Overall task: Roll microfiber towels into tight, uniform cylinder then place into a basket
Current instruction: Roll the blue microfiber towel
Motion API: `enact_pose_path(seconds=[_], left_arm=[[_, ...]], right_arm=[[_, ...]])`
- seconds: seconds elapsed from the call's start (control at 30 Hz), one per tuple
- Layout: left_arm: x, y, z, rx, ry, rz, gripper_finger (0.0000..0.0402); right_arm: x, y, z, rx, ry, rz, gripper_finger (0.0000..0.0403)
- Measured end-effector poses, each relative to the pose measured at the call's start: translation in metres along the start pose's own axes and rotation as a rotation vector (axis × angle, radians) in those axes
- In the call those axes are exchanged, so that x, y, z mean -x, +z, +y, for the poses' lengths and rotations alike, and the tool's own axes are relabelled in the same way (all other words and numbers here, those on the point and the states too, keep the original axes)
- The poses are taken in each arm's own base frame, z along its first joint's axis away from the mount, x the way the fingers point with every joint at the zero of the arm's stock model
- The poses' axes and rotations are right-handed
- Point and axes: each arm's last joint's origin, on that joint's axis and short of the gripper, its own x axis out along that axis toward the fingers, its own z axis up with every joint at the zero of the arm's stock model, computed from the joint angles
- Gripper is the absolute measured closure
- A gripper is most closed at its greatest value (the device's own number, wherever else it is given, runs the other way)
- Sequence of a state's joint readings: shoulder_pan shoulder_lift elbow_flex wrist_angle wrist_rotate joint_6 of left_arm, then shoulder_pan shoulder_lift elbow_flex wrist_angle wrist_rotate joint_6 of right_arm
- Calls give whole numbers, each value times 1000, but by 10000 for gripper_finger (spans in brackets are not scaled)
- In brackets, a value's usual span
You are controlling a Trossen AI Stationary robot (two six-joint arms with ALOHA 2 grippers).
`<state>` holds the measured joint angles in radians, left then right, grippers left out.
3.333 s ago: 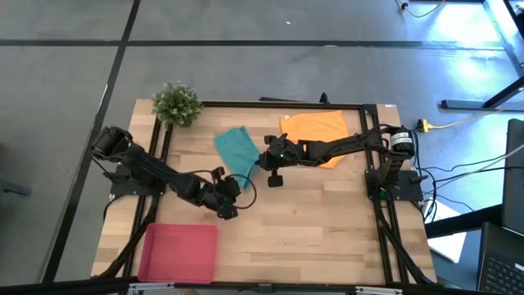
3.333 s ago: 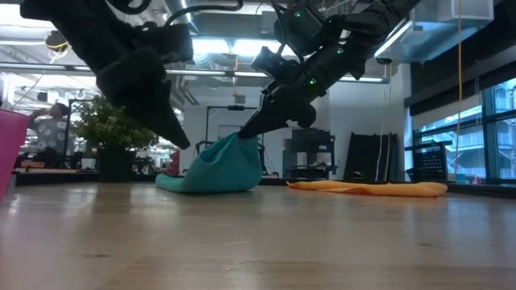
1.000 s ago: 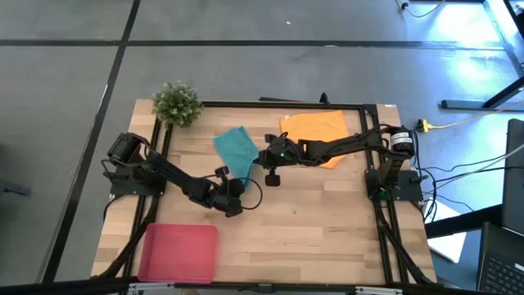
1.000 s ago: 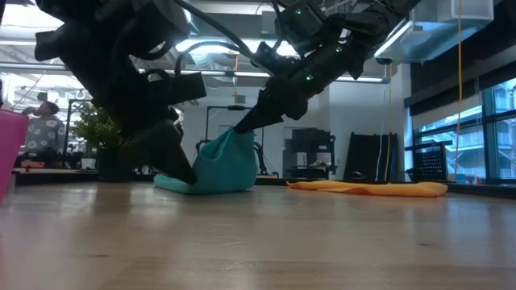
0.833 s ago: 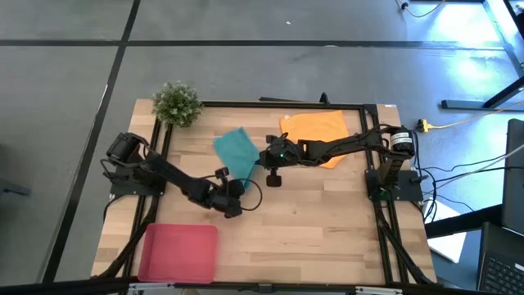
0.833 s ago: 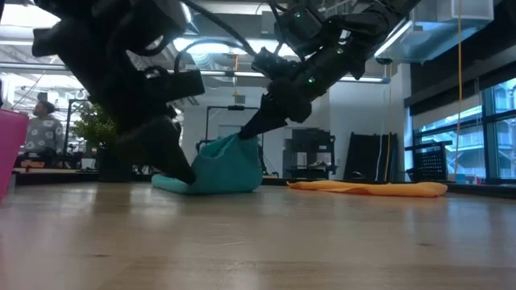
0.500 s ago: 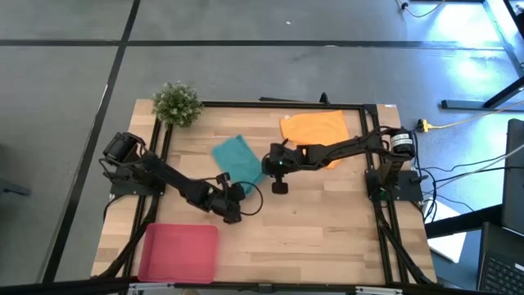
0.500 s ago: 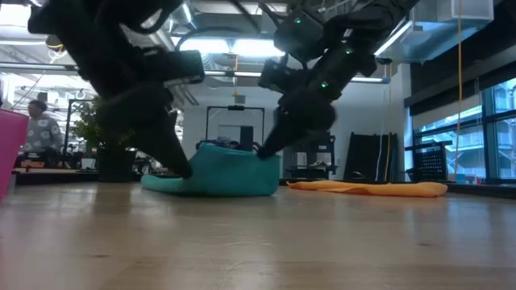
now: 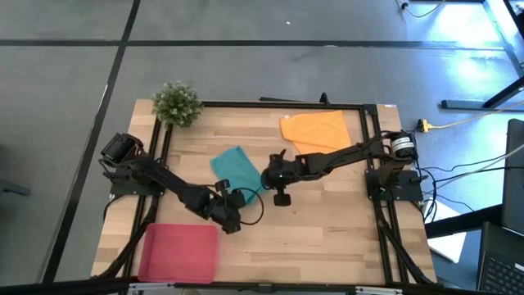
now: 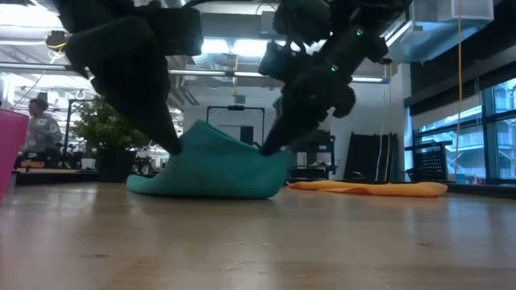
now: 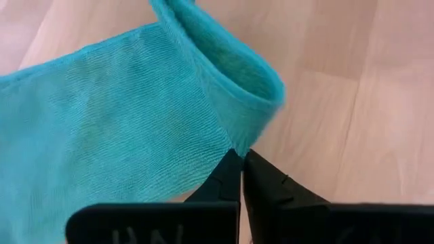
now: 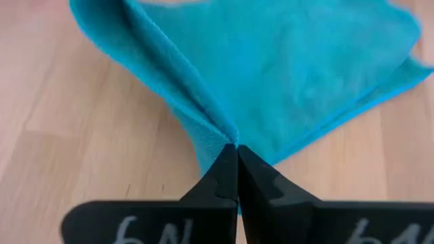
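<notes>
The teal towel (image 9: 232, 167) lies mid-table, its far part flat on the wood and its near edge raised between both grippers; it also shows in the low view (image 10: 214, 167). My left gripper (image 9: 235, 195) is shut on its near edge. My right gripper (image 9: 264, 178) is shut on its near right corner. The orange towel (image 9: 314, 129) lies flat at the far right. The red-pink basket (image 9: 178, 252) sits at the near left. My left gripper pinches the teal towel's near edge (image 11: 234, 139) between its two fingertips, where the hem curls over. The fingers slant down from the near left. That edge is raised off the wood (image 10: 184, 143). My right gripper pinches a gathered fold at the towel's near right corner (image 12: 227, 135) between its two fingertips. The fingers slant down from the table's right (image 10: 270, 145). The cloth fans out from the pinch, its far part on the table.
A small green potted plant (image 9: 176, 103) stands at the far left corner. Black frame rails (image 9: 367, 139) run along the table's sides. Bare wood (image 9: 327, 229) lies toward the near right.
Both grippers have moved toward the table's near edge and drawn the teal towel along the wood with them. My right gripper has come down. The towel, earlier bunched into a peak, now spreads wider between the two holds.
</notes>
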<state>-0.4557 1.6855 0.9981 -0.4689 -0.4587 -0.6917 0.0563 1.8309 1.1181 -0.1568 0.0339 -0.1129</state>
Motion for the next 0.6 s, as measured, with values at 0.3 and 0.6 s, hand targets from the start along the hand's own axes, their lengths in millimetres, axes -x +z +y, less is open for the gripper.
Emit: enact_pose_path(seconds=[0.3,0.6], left_arm=[[-1,-9,7,164,66,69,401],[0,-9,5,181,49,58,402]], right_arm=[[1,20,-3,48,-27,-167,402],[0,16,-14,18,-39,-144,402]])
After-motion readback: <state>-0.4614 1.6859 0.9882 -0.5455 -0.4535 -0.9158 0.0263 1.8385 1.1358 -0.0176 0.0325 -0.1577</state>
